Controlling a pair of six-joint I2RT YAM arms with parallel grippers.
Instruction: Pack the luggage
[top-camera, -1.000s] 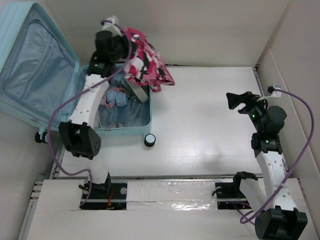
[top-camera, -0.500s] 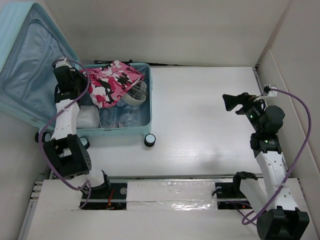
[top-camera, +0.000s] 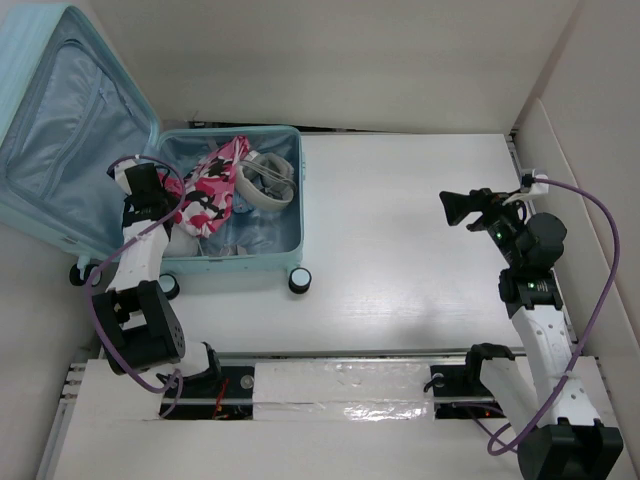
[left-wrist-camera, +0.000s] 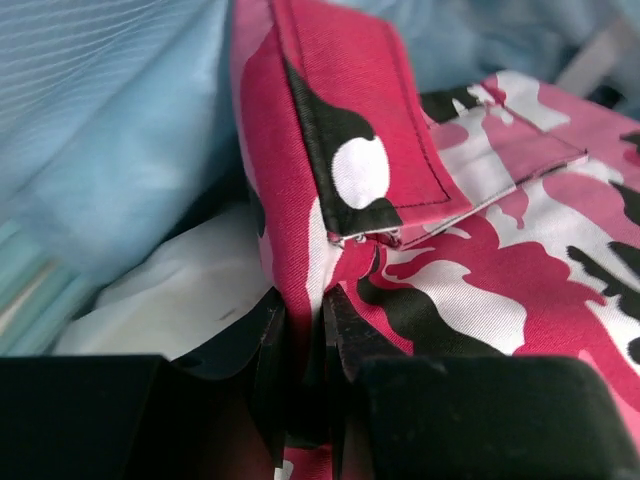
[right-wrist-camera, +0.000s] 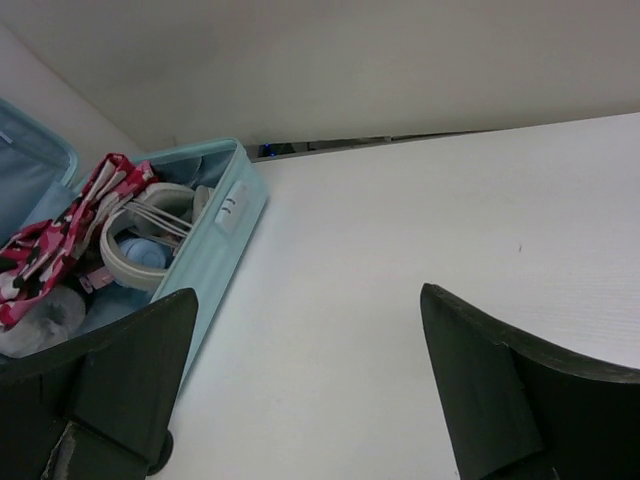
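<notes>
Nearest the arm bases, the white tabletop (top-camera: 400, 250) lies bare through its middle. At about 3 o'clock the right hand (top-camera: 462, 206) hangs above it with its fingers spread wide, gripping nothing and facing across toward the case.

At about 10 o'clock stands the luggage (top-camera: 255, 262), its tub flat on the tabletop and its lid (top-camera: 70, 110) thrown back to the left, lining upward. One spinner wheel (top-camera: 300, 281) shows at the near right corner. At the tub's left side the left hand (left-wrist-camera: 305, 330) is pressed together on a fold of a pink camouflage garment (top-camera: 205, 190), pinching the cloth beside a stitched pocket flap. The rest drapes over a white soft bundle (left-wrist-camera: 170, 290) and, farther right, a pale looped band (top-camera: 265, 185) lies uncovered, perhaps headphones.

The shell looks stiff, smooth and bulky, likely too heavy to lift with one hand, and on wheels it may roll if shoved. The lid's free edge at 11 o'clock seems the best place to take hold and swing it shut. The garment is limp and will sag from any pinch, so any cloth over the rim would need tucking in.
</notes>
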